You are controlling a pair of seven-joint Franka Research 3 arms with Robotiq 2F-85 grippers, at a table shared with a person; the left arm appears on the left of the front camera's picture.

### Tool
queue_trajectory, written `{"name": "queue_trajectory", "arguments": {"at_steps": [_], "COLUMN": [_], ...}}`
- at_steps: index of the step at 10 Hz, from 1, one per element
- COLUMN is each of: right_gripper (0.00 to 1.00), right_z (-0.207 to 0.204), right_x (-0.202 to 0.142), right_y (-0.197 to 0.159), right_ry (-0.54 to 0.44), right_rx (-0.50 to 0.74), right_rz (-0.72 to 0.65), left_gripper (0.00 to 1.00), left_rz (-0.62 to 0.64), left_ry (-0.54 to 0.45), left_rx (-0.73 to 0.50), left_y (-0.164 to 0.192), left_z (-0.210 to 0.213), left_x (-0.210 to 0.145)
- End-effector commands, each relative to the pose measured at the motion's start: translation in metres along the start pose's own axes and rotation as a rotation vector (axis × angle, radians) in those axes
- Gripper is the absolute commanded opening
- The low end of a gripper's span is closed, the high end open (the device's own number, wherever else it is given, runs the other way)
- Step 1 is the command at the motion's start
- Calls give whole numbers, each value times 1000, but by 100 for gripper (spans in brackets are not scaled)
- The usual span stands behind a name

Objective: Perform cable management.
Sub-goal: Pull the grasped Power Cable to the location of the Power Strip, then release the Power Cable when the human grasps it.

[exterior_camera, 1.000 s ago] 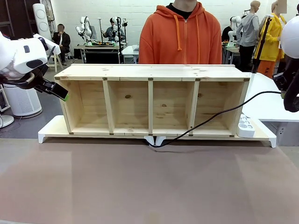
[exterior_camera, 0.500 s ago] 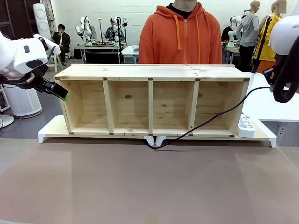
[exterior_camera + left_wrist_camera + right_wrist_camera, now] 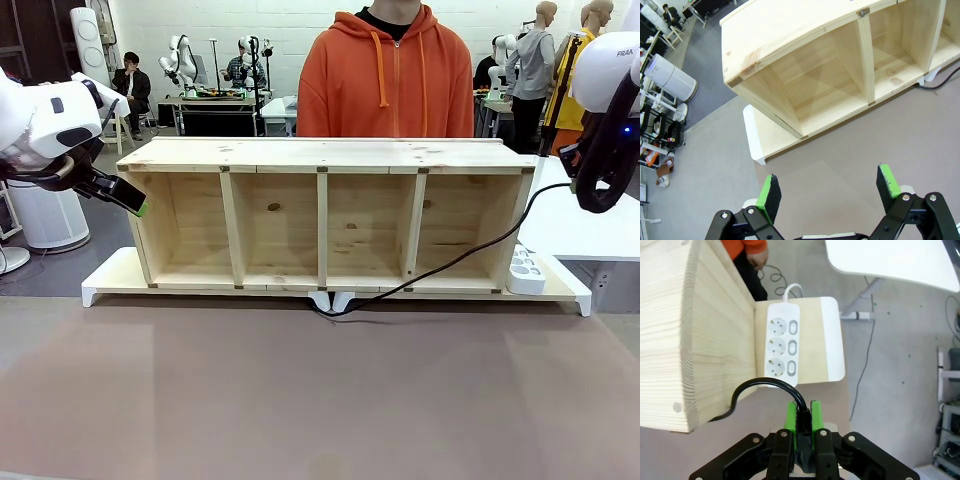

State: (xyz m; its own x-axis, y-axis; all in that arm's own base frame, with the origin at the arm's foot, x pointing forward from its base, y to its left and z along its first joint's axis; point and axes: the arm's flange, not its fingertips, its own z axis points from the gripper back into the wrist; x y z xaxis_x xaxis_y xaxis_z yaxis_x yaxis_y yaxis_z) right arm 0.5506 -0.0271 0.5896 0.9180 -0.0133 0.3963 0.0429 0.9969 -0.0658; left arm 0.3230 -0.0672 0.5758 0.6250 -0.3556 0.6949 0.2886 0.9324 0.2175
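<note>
Shelf [image 3: 320,215] – four bays bare | right end effector [image 3: 803,416] pinches cable [image 3: 440,268] | left end effector [image 3: 826,190] agape

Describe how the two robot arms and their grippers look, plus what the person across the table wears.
Both arms have glossy white shells with black joints. The left gripper and right gripper are black with bright green pads on the jaws and visible bolts. The right arm carries grey lettering and a small blue light. The person wears an orange zip hoodie.

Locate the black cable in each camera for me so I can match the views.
Front: cable runs from the shelf's base up to the right.
Left wrist: short loop at right edge.
Right wrist: pinched in the right hand.
Shared landmark: wooden shelf.
</note>
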Motion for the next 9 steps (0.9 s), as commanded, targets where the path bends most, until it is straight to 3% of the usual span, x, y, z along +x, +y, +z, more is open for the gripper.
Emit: {"name": "queue_trajectory", "arguments": {"at_steps": [1, 4, 5, 9], "right_gripper": [14, 14, 14, 14], "right_z": [-2, 2, 0, 0], "right_x": [8, 7, 3, 3], "right_y": [0, 1, 3, 3], "right_ry": [-41, -65, -23, -23], "right_rx": [50, 55, 22, 22], "right_rz": [43, 33, 34, 34], "left_gripper": [100, 100, 100, 100], "left_rz": [2, 2, 2, 2], "left_ry": [0, 0, 0, 0], "left_rx": [-5, -5, -5, -5], "left_y": [1, 1, 1, 1], "left_z": [0, 0, 0, 0], "left_x": [0, 0, 0, 0]}}
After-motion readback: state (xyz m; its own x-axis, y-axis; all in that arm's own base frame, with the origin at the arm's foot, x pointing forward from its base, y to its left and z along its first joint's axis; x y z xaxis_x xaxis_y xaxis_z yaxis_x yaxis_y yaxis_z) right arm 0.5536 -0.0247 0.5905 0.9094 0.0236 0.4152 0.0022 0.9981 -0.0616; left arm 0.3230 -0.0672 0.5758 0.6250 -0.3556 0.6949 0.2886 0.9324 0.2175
